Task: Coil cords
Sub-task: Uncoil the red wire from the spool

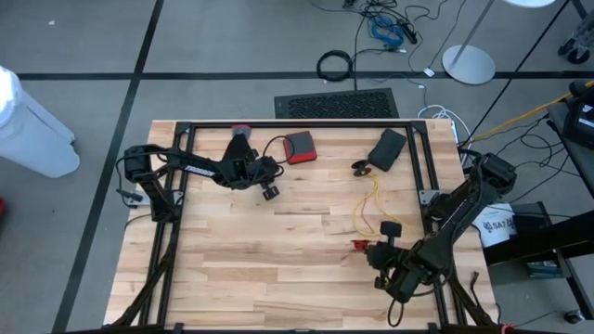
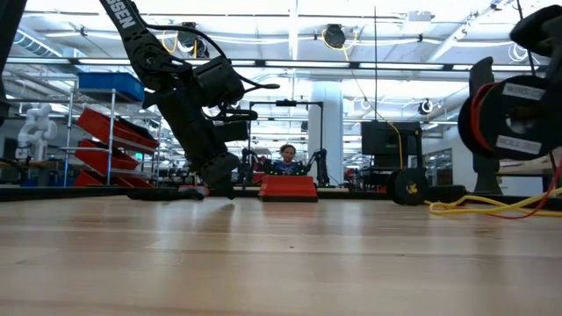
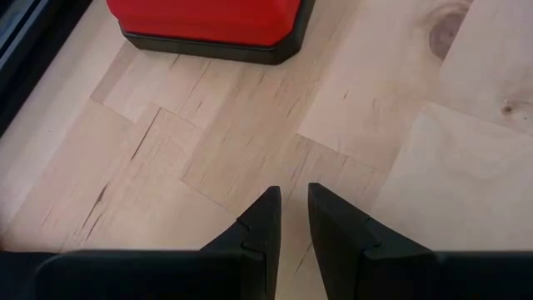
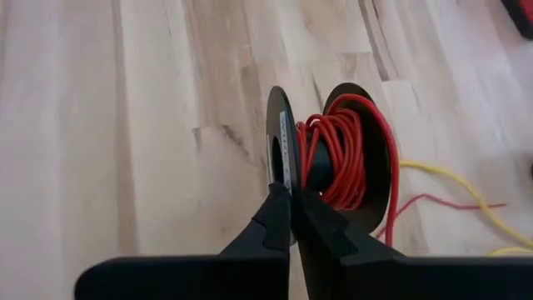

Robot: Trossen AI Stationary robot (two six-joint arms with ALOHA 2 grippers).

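The right gripper [image 4: 291, 193] is clamped on the thin black flange of a spool [image 4: 333, 150] wound with red cord [image 4: 337, 154], near the desk's [image 1: 278, 241] front right corner. The flange is pinched edge-on between the fingertips, so the grip is narrow; judged from this, keep the jaws closed and turn or lift the spool slowly, because a quick wrist move could let the disc pivot or slip out. A loose red tail leaves the spool and lies on the wood beside the yellow cord [image 1: 369, 206], which runs from mid-desk toward the right side; feed slack without dragging the yellow cord along with it. The left gripper [image 3: 293, 218] waits low over bare wood near the back edge, just short of a red box [image 1: 300, 147], its fingers slightly apart and holding nothing. The right wrist view alone shows the pinch on the flange; the red windings also show in the high view, where the spool sticks out past the gripper. The high view alone gives the layout: red box and a black box [image 1: 387, 148] along the back edge, yellow cord between them and the spool. The low view shows the spool held up in the air at the right, with yellow cord on the desk below it.
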